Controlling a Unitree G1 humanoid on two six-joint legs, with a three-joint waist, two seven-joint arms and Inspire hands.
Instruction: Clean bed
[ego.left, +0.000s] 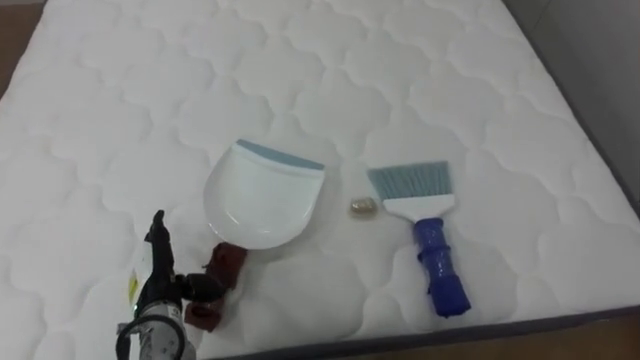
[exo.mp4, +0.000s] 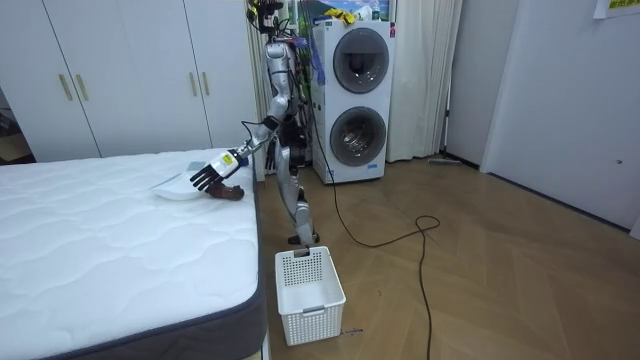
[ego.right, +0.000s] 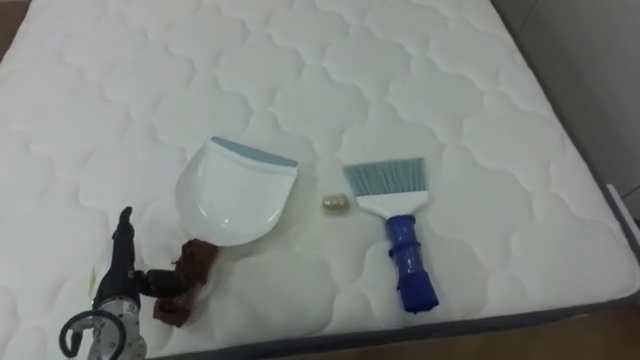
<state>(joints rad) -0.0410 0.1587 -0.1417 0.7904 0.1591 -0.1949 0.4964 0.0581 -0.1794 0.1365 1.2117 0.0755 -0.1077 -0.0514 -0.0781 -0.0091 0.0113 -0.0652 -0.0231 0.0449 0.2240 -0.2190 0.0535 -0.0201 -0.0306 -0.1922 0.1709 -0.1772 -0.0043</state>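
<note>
Dustpan: the white dustpan lies flat on the bed, its mouth turned away from the robot and its dark red handle toward the near edge.
Fingers to handle: the left hand is just to the left of the handle; its thumb reaches to the handle, and the other fingers point up, straight and a little apart, not closed round it.
Arm pose: the left arm stretches low over the mattress corner; the robot stands beside the bed, a white basket near its feet.
Brush: the brush with a blue handle lies to the right, apart from the hand.
Scrap: a small crumpled piece lies between dustpan and brush.
Hard to see: whether the thumb really presses the handle I cannot tell.
</note>
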